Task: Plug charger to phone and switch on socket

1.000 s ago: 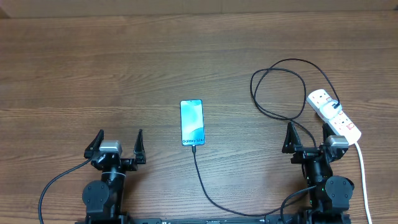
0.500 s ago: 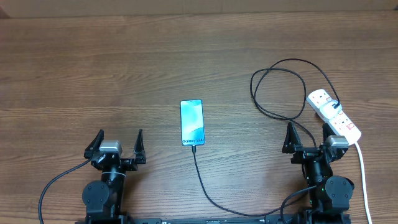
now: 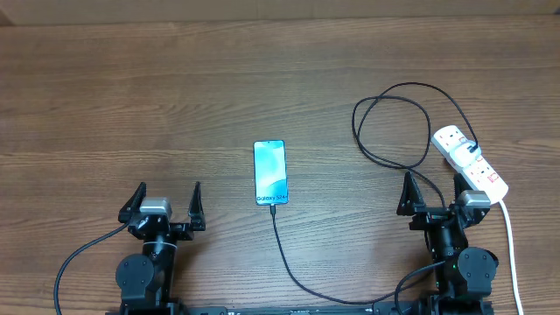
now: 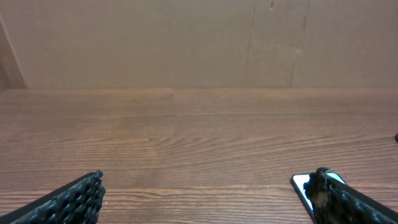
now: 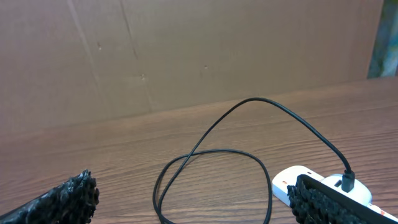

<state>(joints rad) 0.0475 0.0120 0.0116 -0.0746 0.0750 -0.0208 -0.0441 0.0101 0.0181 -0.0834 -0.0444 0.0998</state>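
Fingers (image 3: 196,203) of the left gripper (image 3: 168,196) stand spread wide with nothing between them, and those of the right gripper (image 3: 432,187) are spread just as wide and just as empty. We find nothing different from a second ago: both arms sit at the same spots along the near edge of the desk (image 3: 131,87), and the phone (image 3: 270,172), the charger (image 3: 289,262) and the socket (image 3: 471,164) lie exactly where they lay. The phone rests flat around the middle of the desk, its lit blue screen up, ahead of and between the two grippers. It is somewhat nearer the left one but touches neither; from the left wrist we see only its corner, just past that gripper's inner finger. The charger's small tip meets the phone's near short edge, though we cannot tell how deep it sits. From there the black cable runs toward the near edge, curves to the right and passes behind the right arm. It reappears as a large loop ahead of the right gripper and ends in the white plug standing in the socket. The socket lies aslant by the right edge of the desk, just beyond the right gripper's outer finger and apart from it. Its white cord (image 3: 512,254) trails toward the near edge. We cannot read how its red switches are set.
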